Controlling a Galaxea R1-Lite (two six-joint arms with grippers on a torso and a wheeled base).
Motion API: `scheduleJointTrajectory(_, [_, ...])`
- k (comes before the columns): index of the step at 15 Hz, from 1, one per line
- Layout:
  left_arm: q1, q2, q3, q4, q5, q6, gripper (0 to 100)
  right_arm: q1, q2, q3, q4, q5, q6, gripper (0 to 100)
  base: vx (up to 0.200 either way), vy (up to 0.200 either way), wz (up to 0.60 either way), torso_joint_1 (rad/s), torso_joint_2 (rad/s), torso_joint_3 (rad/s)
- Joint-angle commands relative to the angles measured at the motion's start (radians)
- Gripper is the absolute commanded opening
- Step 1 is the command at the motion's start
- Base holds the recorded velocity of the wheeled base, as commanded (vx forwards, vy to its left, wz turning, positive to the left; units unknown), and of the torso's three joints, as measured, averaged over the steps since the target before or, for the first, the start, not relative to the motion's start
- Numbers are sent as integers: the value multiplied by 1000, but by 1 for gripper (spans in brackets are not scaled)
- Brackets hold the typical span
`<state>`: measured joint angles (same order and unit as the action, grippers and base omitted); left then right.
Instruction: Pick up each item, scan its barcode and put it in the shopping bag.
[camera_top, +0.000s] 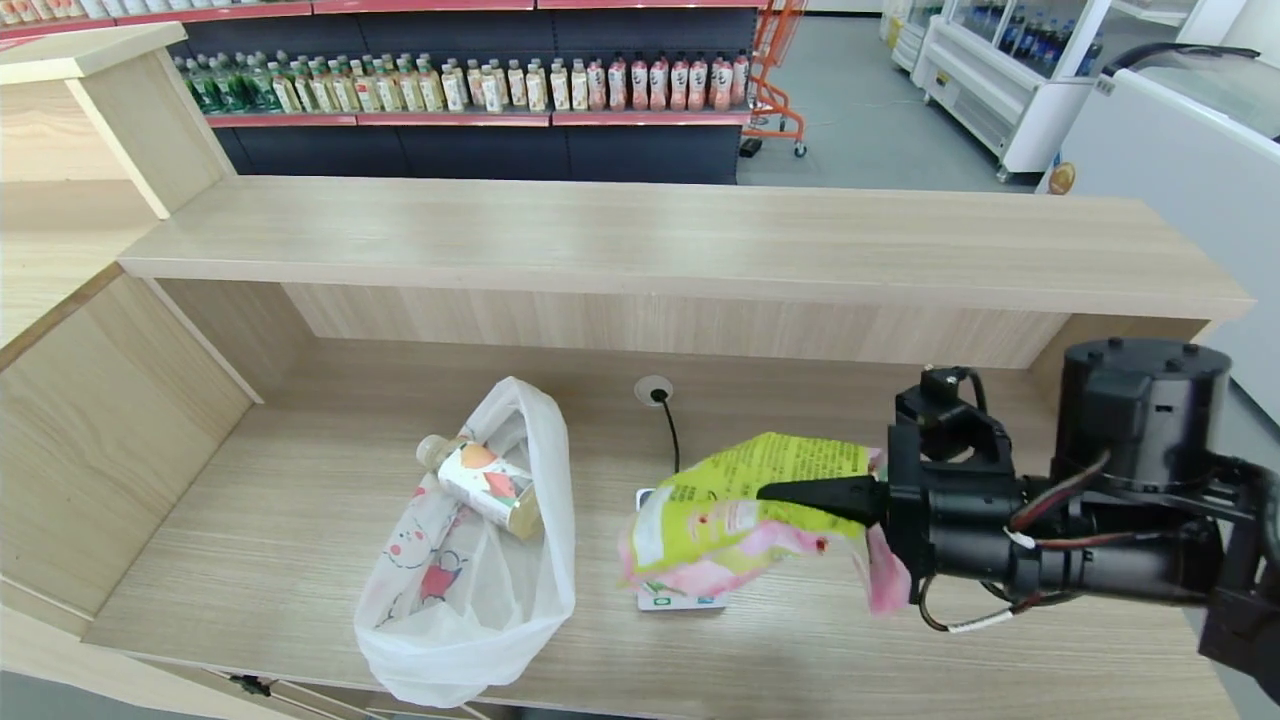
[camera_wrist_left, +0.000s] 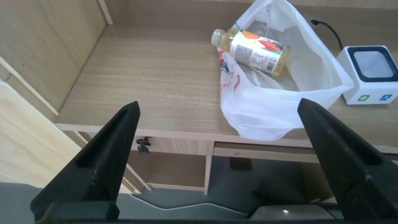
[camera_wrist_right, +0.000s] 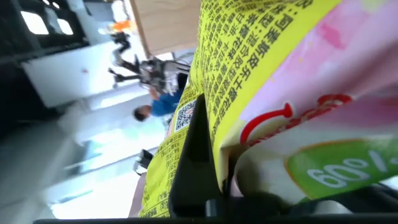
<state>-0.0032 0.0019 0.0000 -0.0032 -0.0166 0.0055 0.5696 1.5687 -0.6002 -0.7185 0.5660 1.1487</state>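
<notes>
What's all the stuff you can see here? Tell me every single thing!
pale wooden checkout counter: one, light brown, under everything.
white plastic shopping bag: one, white with cartoon print, on the counter's left part.
labelled plastic drink bottle: one, white-and-orange label, lying in the bag's open mouth.
yellow-green and pink snack packet: one, held above the scanner.
white box-shaped barcode scanner: one, white, on the counter right of the bag.
black cable: one, behind the scanner.
shelf bottles: many, green to pink, on the store shelf behind.
right gripper: one, black, jaws shut on the snack packet.
left gripper: one, black, jaws open, by the counter's front edge.
</notes>
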Motion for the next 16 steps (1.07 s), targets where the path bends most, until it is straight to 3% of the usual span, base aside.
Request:
scheduleJointTrajectory(1, [0, 0, 0, 0, 0, 1, 100, 9, -105, 79, 24, -20, -81, 0, 0, 0, 0, 0, 0, 0])
scheduleJointTrajectory(4, [0, 0, 0, 0, 0, 1, 100, 16, -96, 63, 148, -147, -297, 0, 0, 0, 0, 0, 0, 0])
scheduleJointTrajectory(7, [0, 0, 0, 0, 0, -1, 100, 15, -107, -20, 160, -155, -356, 0, 0, 0, 0, 0, 0, 0])
scheduleJointTrajectory(10, [0, 0, 0, 0, 0, -2, 100, 42, -115, -24, 159, -150, -535, 0, 0, 0, 0, 0, 0, 0])
scheduleJointTrajectory(16, [0, 0, 0, 0, 0, -4, 100, 47, -128, -27, 157, -147, -778, 0, 0, 200, 0, 3, 4, 2])
